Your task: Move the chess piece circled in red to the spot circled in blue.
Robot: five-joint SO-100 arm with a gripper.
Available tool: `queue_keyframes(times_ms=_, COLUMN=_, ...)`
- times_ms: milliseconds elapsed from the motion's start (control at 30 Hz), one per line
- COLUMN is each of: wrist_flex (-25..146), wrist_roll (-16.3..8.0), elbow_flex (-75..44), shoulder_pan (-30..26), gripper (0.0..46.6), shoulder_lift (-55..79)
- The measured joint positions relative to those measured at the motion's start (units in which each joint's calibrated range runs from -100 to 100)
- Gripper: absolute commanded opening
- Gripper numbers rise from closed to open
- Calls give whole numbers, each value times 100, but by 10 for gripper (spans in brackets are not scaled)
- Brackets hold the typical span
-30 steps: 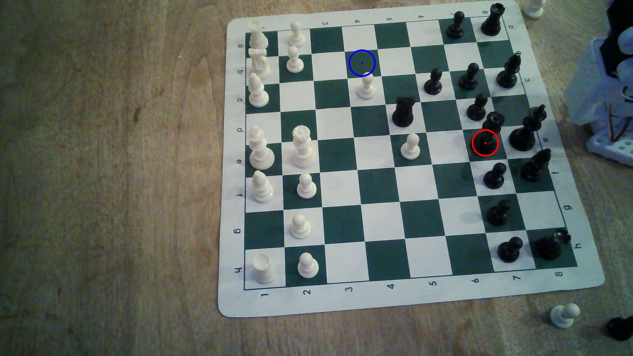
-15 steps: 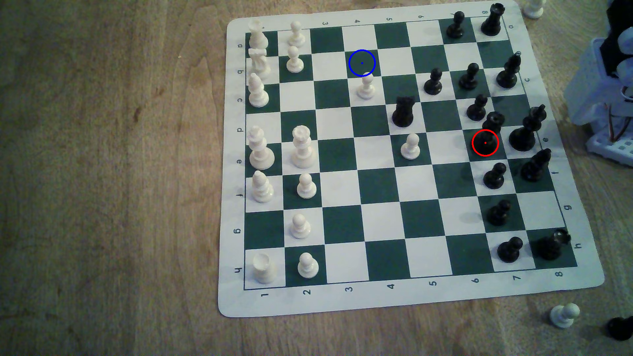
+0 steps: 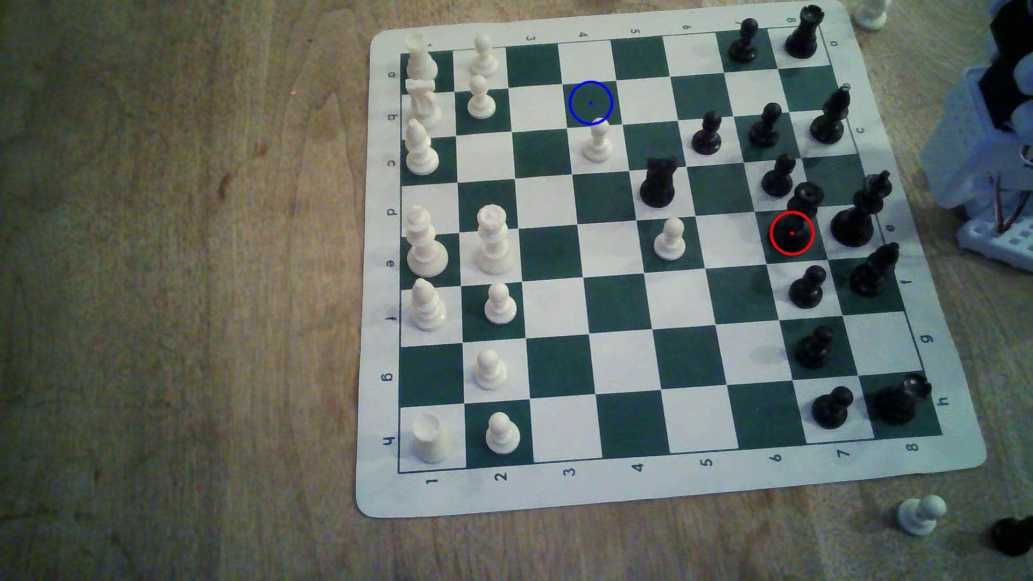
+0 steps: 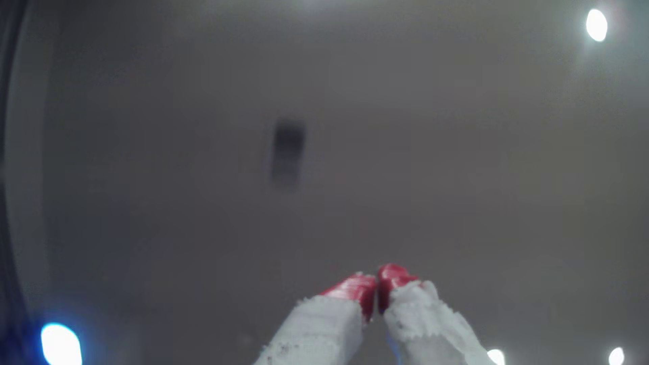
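Chess piece (image 3: 799,215), a tall black one with a notched coronet head, stands upright on a dark green square near the exterior view's right edge of the board (image 3: 671,486), its base ringed in red. Just beside it, toward the exterior view's right, stands the taller black king (image 3: 858,215); a black pawn (image 3: 778,176) sits close above it and another black pawn (image 3: 806,287) close below. The spot (image 3: 591,103), a dark green square marked with a blue ring, lies well apart near the board's far edge and is bare; a white pawn (image 3: 597,142) stands on the square next to it.

Part of the arm's base (image 3: 989,139) shows off the board at the exterior view's right. In the wrist view the end effector (image 4: 376,289) is clenched, its 2 red fingertips (image 4: 358,289) pressed together with nothing between them, aimed at a blurred grey surface with bright lights.

Judging from this, the task has not begun: the reach toward the piece is the step in hand. The next move calls for swinging down over the board, spreading the fingers, and descending on the piece's narrow neck without knocking the king or the 2 pawns.
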Motion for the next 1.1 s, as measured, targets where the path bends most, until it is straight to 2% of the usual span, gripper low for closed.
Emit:
queue_keyframes(times_ms=33, wrist_flex=1020, wrist_roll=308, elbow_flex=0, shoulder_pan=-118, gripper=3, shoulder_lift=0)
queue_keyframes(times_ms=67, wrist_flex=1538, wrist_roll=405, elbow_flex=0, shoulder_pan=-155, gripper=3, shoulder_lift=0)
queue_keyframes(times_ms=133, wrist_flex=2574, wrist_roll=449, elbow_flex=0, shoulder_pan=-177, gripper=4, shoulder_lift=0)
queue_keyframes(times_ms=233, wrist_flex=4622, wrist_roll=357, elbow_flex=0, shoulder_pan=-118, gripper=9, shoulder_lift=42)
queue_keyframes(times_ms=300, wrist_flex=5745, wrist_roll=122, elbow_flex=-298, shoulder_pan=177, gripper=17, shoulder_lift=42)
queue_keyframes(times_ms=333, wrist_flex=6892, wrist_roll=-83, elbow_flex=-705, shoulder_pan=435, gripper=21, shoulder_lift=75)
queue_keyframes(times_ms=400, wrist_flex=8279, wrist_roll=-225, elbow_flex=-1094, shoulder_pan=583, gripper=38, shoulder_lift=117)
queue_keyframes(times_ms=500, wrist_flex=10470, wrist_roll=-464, elbow_flex=-2142, shoulder_pan=826, gripper=93, shoulder_lift=452)
queue_keyframes(times_ms=633, wrist_flex=12741, wrist_roll=-894, elbow_flex=-3642, shoulder_pan=811, gripper=166, shoulder_lift=1148)
queue_keyframes(times_ms=733, wrist_flex=13849, wrist_roll=-982, elbow_flex=-4338, shoulder_pan=730, gripper=215, shoulder_lift=1491)
queue_keyframes(times_ms=800, wrist_flex=14797, wrist_roll=-1055, elbow_flex=-4700, shoulder_pan=324, gripper=218, shoulder_lift=1785)
queue_keyframes(times_ms=867, wrist_flex=15275, wrist_roll=-1133, elbow_flex=-4817, shoulder_pan=155, gripper=200, shoulder_lift=1969)
queue_keyframes(times_ms=933, wrist_flex=15841, wrist_roll=-1201, elbow_flex=-4853, shoulder_pan=-332, gripper=175, shoulder_lift=2212)
queue_keyframes(times_ms=1100, wrist_flex=15984, wrist_roll=-1294, elbow_flex=-4609, shoulder_pan=-642, gripper=146, shoulder_lift=2556)
